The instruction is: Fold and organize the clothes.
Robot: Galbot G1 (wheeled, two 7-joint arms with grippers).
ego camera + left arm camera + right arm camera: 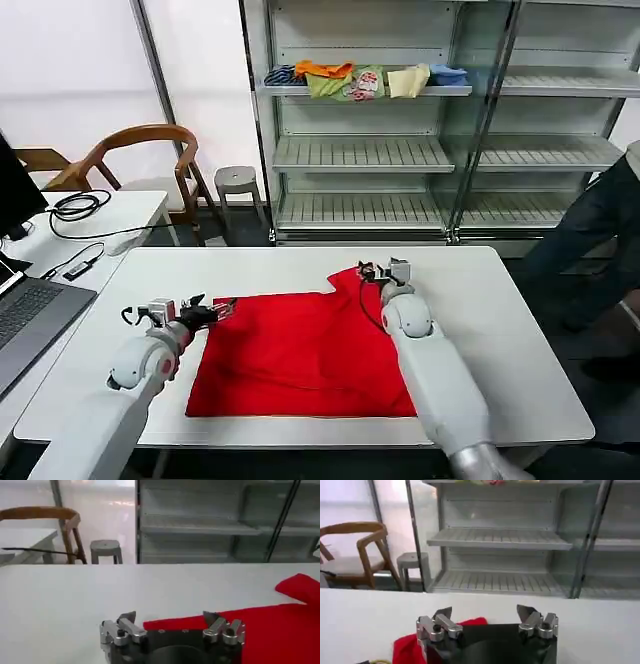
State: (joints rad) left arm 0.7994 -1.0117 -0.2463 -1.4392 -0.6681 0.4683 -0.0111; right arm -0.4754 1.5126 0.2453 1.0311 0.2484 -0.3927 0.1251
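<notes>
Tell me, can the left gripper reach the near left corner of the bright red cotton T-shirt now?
Probably yes. The left gripper is open at the bright red cotton T-shirt's left edge, and nothing lies between it and that corner on the white table.

A bright red T-shirt point(300, 355), plain with no print showing, lies on a white tabletop point(500, 330), and both arms over it are pale grey, the left hand point(222, 311) and the right hand point(375, 270) black with silver metal fittings. On the grey metal shelf point(365, 90) behind sit folded garments point(365, 78) in blue stripes, orange, green, cream and plain blue. A brown wooden chair point(140, 150) and a grey stool point(237, 180) stand by the white wall.
</notes>
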